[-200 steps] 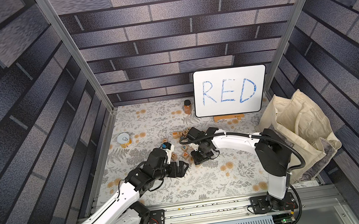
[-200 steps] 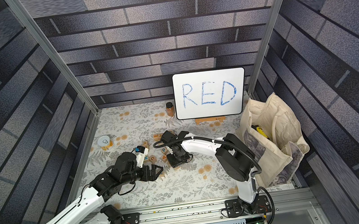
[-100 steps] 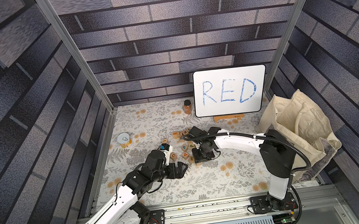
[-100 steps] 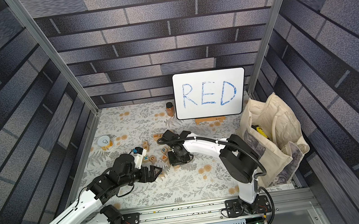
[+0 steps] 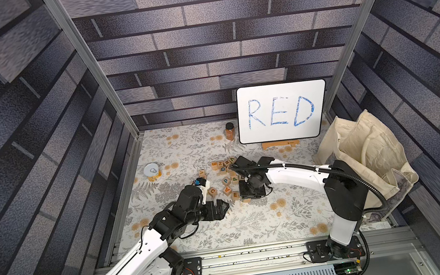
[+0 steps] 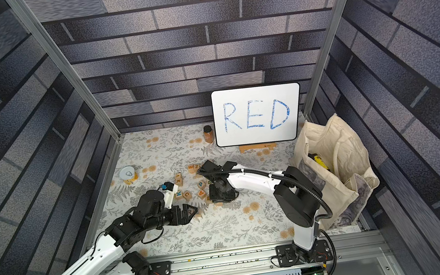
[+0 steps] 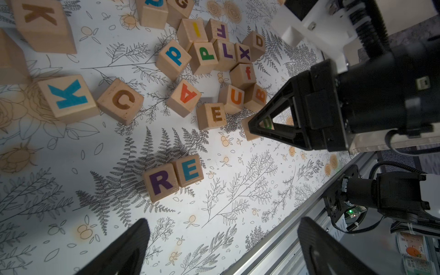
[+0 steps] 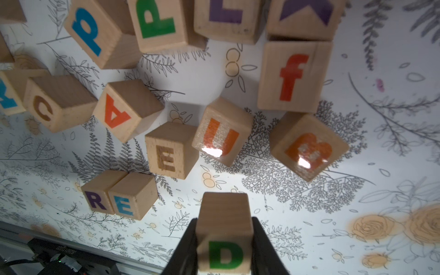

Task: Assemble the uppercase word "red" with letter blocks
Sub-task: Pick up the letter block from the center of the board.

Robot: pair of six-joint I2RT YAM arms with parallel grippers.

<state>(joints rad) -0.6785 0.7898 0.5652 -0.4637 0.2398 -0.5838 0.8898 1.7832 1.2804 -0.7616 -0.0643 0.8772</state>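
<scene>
The dark-purple R block (image 7: 162, 182) and the blue E block (image 7: 189, 170) sit side by side on the floral mat, touching, also seen as R (image 8: 97, 198) and E (image 8: 129, 202). My right gripper (image 8: 225, 223) is shut on the green D block (image 8: 225, 238), held just above the mat to the right of the E with a gap between. In both top views it hangs low by the block pile (image 5: 249, 195) (image 6: 221, 198). My left gripper (image 7: 225, 228) is open and empty, in front of the R and E (image 5: 222, 206).
Several loose letter blocks (image 5: 225, 172) lie behind the pair, the nearest a brown E (image 7: 213, 116). A whiteboard reading RED (image 5: 281, 111), a spice jar (image 5: 230, 131), a tin (image 5: 151, 170) and a cloth bag (image 5: 365, 153) ring the mat. The metal rail (image 5: 257, 254) borders the front.
The left gripper has drawn back slightly toward the front left, still open. The right gripper has shifted only a little, keeping the D block.
</scene>
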